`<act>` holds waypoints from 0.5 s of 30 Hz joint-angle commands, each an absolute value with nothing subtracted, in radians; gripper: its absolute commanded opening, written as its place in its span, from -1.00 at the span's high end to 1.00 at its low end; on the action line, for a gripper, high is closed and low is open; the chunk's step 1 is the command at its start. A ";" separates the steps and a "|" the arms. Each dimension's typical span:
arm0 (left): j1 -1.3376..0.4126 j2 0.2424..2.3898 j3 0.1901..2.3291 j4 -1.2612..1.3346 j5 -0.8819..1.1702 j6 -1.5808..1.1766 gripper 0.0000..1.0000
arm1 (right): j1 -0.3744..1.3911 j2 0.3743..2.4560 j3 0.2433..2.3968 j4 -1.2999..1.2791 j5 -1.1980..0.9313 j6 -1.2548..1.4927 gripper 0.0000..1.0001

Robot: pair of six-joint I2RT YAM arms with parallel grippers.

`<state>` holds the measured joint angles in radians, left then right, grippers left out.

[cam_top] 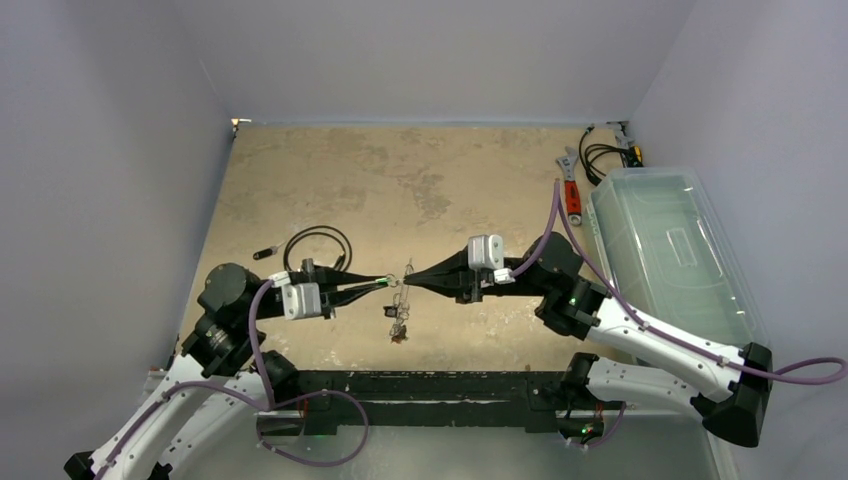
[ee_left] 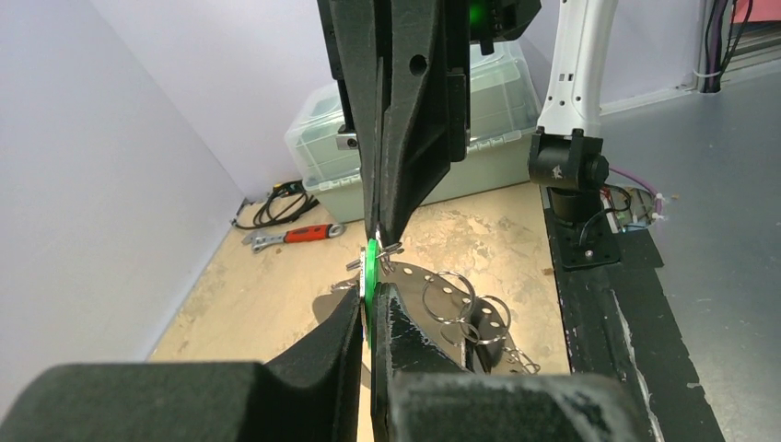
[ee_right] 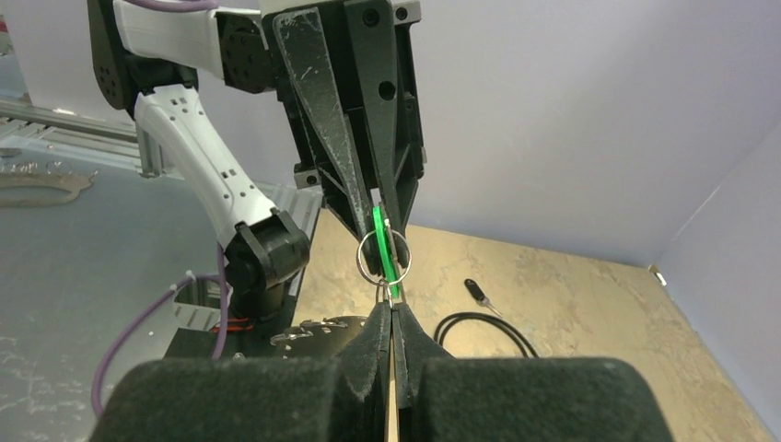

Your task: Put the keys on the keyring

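Note:
A green-headed key [ee_left: 371, 267] is pinched edge-on in my shut left gripper [ee_left: 373, 293]. My right gripper [ee_right: 391, 308] meets it tip to tip and is shut on a small silvery split ring [ee_right: 365, 250], with the green key [ee_right: 380, 228] crossing that ring. Below hangs the keyring [ee_left: 416, 274], a shiny perforated metal piece with more split rings and a chain; its notched rim [ee_right: 308, 332] shows in the right wrist view. From above, both grippers [cam_top: 388, 283] [cam_top: 411, 283] meet at mid-table with the bunch [cam_top: 400, 322] dangling under them. A black-headed key [cam_top: 265, 252] lies on the table.
A black cable loop [cam_top: 318, 245] lies behind my left gripper. A red-handled wrench [cam_top: 572, 190] and another coiled cable [cam_top: 603, 160] sit at the back right, beside a clear plastic box [cam_top: 670, 250]. A black base bar [cam_top: 430, 385] runs along the near edge.

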<state>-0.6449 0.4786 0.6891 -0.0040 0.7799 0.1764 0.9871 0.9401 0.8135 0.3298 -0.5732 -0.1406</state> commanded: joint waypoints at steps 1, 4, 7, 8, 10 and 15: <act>-0.649 0.500 0.765 0.036 0.764 0.170 1.00 | 0.983 0.939 0.852 0.329 -0.593 -0.170 1.00; -0.649 0.529 0.789 0.035 0.760 0.154 1.00 | 0.989 0.950 0.860 0.316 -0.592 -0.183 1.00; -0.649 0.558 0.806 0.035 0.742 0.131 1.00 | 0.992 0.956 0.864 0.312 -0.592 -0.190 1.00; -0.649 0.566 0.812 0.036 0.736 0.120 1.00 | 0.992 0.958 0.864 0.311 -0.593 -0.191 1.00; -0.648 0.579 0.824 0.039 0.725 0.100 1.00 | 0.994 0.960 0.865 0.309 -0.598 -0.192 1.00; -0.648 0.616 0.854 0.038 0.719 0.079 1.00 | 1.006 0.985 0.877 0.300 -0.637 -0.186 1.00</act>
<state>-0.6449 0.5976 0.7799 -0.0292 0.7509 0.1135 0.9882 0.9642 0.8280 0.3130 -0.5831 -0.1776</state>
